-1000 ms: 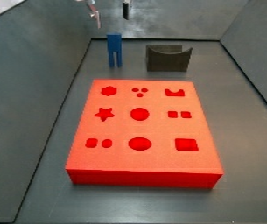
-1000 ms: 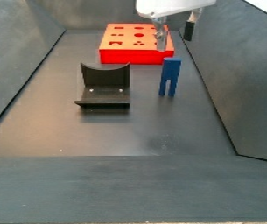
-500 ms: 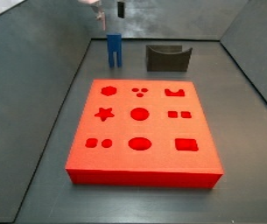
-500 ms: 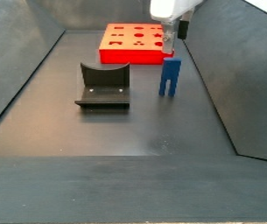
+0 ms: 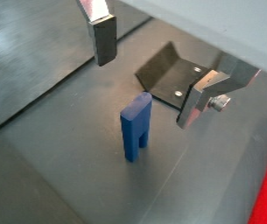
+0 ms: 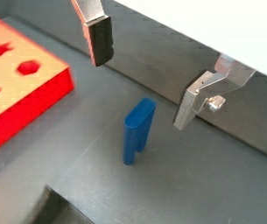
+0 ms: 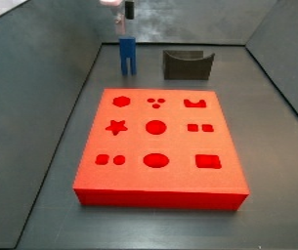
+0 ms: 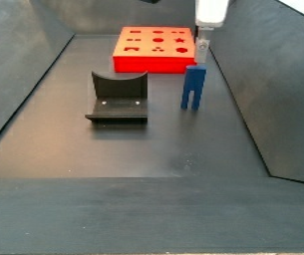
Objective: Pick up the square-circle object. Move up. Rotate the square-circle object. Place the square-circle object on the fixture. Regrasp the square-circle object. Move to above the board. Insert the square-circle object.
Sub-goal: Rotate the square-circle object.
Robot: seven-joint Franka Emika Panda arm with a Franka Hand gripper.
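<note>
Blue square-circle object (image 5: 135,129) stands upright on the floor, untouched; the tool (image 5: 147,61) hangs above with jaws spread, ready to descend; fixture (image 7: 187,64) at its 3 o'clock.

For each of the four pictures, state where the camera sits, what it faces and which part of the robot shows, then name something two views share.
Wrist view: on the arm, looking down on the square-circle object and fixture; gripper fingers show.
Wrist view: same mount, facing object and board; fingers show.
Side view: beyond the board's near end, facing the object; gripper above it.
Side view: opposite end, fixture nearest; gripper at top.
Shared: all show the upright blue object.
</note>
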